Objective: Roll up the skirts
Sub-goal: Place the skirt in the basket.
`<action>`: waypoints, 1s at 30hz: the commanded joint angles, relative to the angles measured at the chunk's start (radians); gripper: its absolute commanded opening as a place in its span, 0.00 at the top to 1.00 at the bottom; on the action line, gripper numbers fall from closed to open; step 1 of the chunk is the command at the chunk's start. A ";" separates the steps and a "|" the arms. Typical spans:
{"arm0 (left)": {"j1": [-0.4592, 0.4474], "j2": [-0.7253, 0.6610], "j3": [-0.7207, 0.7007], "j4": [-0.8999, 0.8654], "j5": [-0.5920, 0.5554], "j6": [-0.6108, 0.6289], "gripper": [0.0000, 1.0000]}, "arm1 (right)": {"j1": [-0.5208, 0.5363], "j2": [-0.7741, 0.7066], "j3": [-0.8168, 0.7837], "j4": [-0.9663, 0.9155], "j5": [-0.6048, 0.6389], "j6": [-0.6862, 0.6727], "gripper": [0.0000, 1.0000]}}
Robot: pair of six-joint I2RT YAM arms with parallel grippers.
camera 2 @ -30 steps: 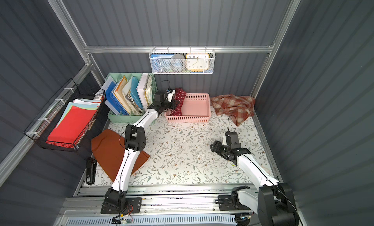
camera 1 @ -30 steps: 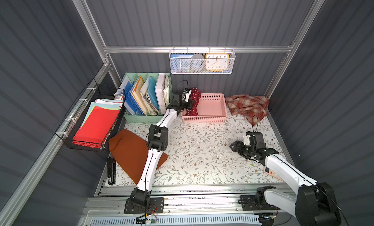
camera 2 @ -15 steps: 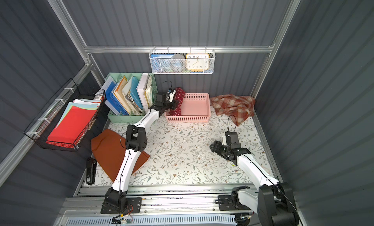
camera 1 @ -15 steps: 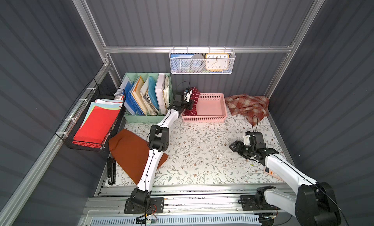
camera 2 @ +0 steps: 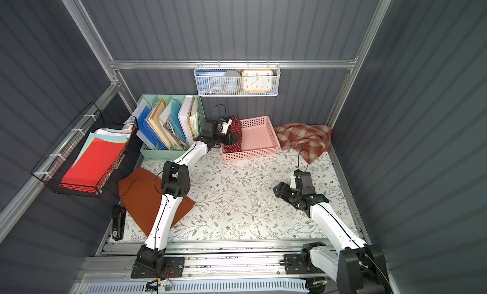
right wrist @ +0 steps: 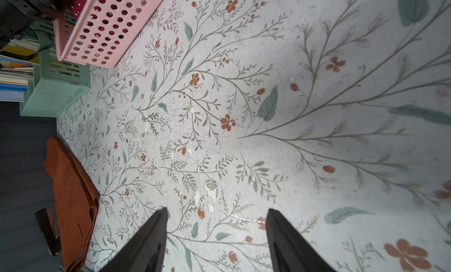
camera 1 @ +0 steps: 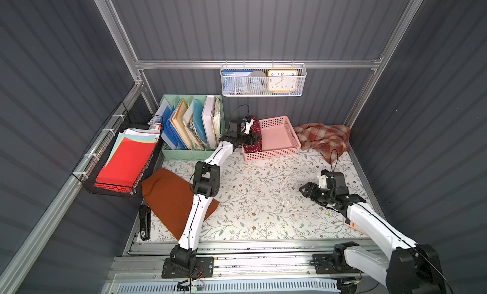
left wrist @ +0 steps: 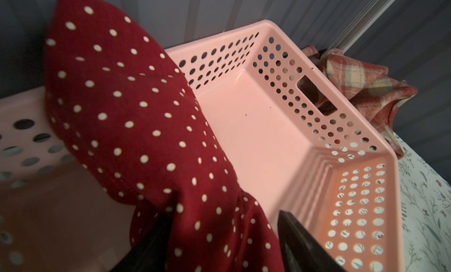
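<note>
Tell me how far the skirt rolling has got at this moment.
Done: the polka-dot skirt sits bundled in the pink basket. In hand: the left gripper is at that bundle, jaws apart either side of it. Left: the rust-orange skirt lies unrolled on the table and the plaid skirt is crumpled beside the basket; the right gripper hovers open and empty.

The left arm (camera 1: 196, 219) hides part of the orange skirt (camera 1: 166, 197). The pink basket (left wrist: 256, 136) hides part of the plaid skirt (left wrist: 353, 83).
</note>
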 commanded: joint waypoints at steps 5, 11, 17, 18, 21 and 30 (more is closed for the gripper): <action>0.029 -0.099 -0.056 -0.008 -0.296 -0.040 0.00 | -0.003 -0.042 -0.007 -0.018 -0.002 -0.010 0.31; 0.020 -0.181 -0.187 0.017 -0.515 -0.072 0.00 | -0.003 -0.048 -0.011 -0.021 -0.009 -0.008 0.31; -0.005 -0.237 -0.307 0.029 -0.535 -0.045 0.32 | -0.001 -0.046 -0.006 -0.021 -0.007 -0.013 0.31; -0.003 -0.252 -0.340 0.057 -0.512 -0.044 0.49 | -0.001 -0.042 -0.002 -0.017 -0.004 -0.014 0.31; -0.003 -0.263 -0.383 0.074 -0.485 -0.028 0.80 | 0.011 -0.008 0.039 -0.020 0.037 -0.013 0.33; -0.002 -0.325 -0.509 0.200 -0.416 -0.010 0.62 | 0.039 0.187 0.217 0.008 0.121 -0.006 0.34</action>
